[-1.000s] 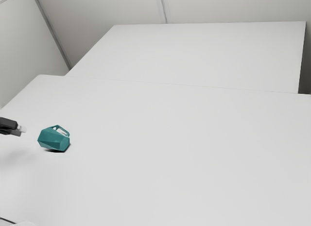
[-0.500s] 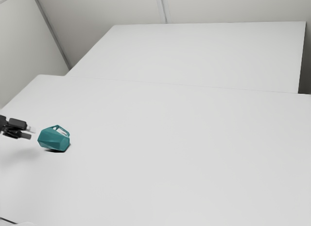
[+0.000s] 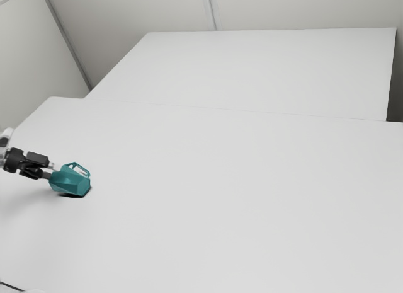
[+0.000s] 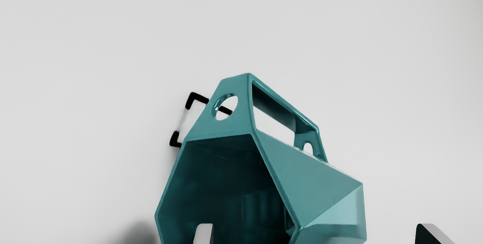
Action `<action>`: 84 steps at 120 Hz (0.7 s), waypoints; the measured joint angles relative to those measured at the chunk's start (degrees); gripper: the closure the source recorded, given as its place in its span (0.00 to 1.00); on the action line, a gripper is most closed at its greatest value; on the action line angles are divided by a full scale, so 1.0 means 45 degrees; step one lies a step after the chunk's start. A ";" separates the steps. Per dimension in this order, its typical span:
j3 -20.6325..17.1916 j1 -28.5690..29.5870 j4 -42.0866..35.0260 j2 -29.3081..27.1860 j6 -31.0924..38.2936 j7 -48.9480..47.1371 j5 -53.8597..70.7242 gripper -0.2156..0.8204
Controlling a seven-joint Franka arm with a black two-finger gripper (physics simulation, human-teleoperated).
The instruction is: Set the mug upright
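Note:
At the exterior view's left, the gripper (image 3: 51, 171) reaches in low over the table, its tips right at the mouth end of the teal faceted mug (image 3: 72, 181). The mug lies on its side, handle up, with its base toward the exterior view's right. In the wrist view the gripper (image 4: 314, 232) is open, its fingers wide apart. One fingertip stands in front of the dark opening of the mug (image 4: 302, 183), the other off beyond its outer wall. Whether a finger touches it I cannot tell.
The mug lies on a large white table (image 3: 220, 211). Behind it stands another white surface (image 3: 264, 72), with pale walls around. A dark thin line (image 3: 9, 285) runs in the exterior view's lower left corner.
The gripper has moved toward the exterior view's right, from a gap away to the mug's mouth end, and more of the hand has come into sight. The mug has not moved.

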 joint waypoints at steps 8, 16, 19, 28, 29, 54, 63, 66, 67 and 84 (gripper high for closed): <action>-0.0069 -0.0048 -0.0011 0.0026 0.0030 -0.0037 -0.0006 0.23; -0.0142 -0.0093 -0.0015 0.0037 0.0052 -0.0071 -0.0011 0.23; -0.0156 -0.0115 -0.0016 0.0039 0.0058 -0.0083 -0.0015 0.23; -0.0183 -0.0139 -0.0016 0.0117 0.0066 -0.0118 -0.0024 0.23; -0.0184 -0.0140 -0.0017 0.0123 0.0066 -0.0121 -0.0023 0.23; -0.0257 -0.0168 -0.0017 0.0176 0.0054 -0.0196 -0.0031 0.27; -0.0267 -0.0169 -0.0017 0.0178 0.0050 -0.0219 -0.0030 0.33; -0.0268 -0.0169 -0.0017 0.0176 0.0046 -0.0226 -0.0031 0.36; -0.0268 -0.0169 -0.0017 0.0173 0.0045 -0.0228 -0.0031 0.37; -0.0269 -0.0213 -0.0017 0.0142 0.0012 -0.0266 -0.0031 0.50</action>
